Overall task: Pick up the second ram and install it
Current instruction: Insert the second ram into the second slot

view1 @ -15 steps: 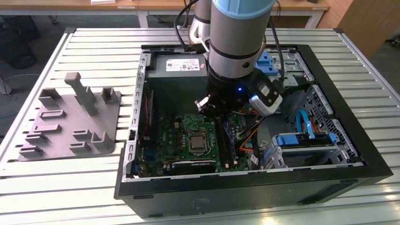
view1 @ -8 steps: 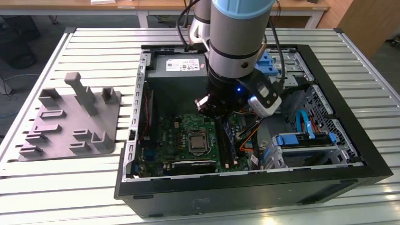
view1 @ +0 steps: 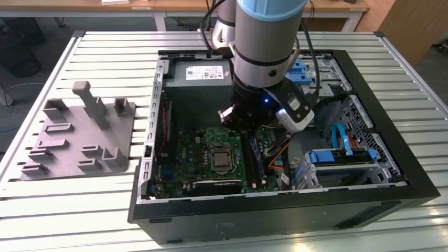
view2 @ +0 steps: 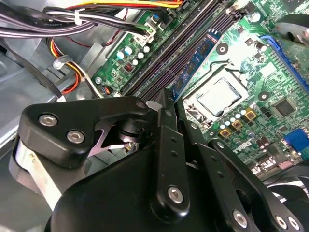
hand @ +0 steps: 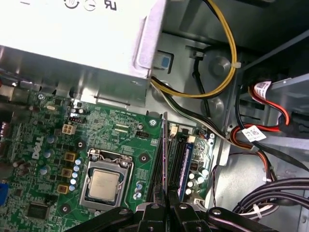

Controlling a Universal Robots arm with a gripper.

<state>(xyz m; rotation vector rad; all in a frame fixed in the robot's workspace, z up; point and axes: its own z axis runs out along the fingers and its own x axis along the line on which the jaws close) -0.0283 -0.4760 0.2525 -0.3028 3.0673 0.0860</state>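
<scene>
Because the memory stick (hand: 165,145) must drop straight into its slot, I hold it on edge, its long side running along the row of slots (hand: 179,159) beside the processor (hand: 104,185). My claw (hand: 167,205) is closed on the stick's upper edge, fingers pinching the thin board from both sides so that it cannot tilt while it hangs over the motherboard (hand: 116,140).

In the first wrist view the stick appears as a narrow dark blade reaching from my claw toward the far end of the slots, with a stick already seated just beside it (hand: 183,169). Whether the held stick touches its slot I cannot tell.

The second wrist view shows my claw (view2: 164,104) from behind, the fingers (view2: 166,145) together, and beyond them the blue stick I hold, next to the processor (view2: 218,96).

The exterior view shows what both wrist views omit: my arm (view1: 269,58) reaches down into the open computer case (view1: 392,173), which lies on a slatted worktop (view1: 105,42) beside a grey parts holder (view1: 81,136).
</scene>
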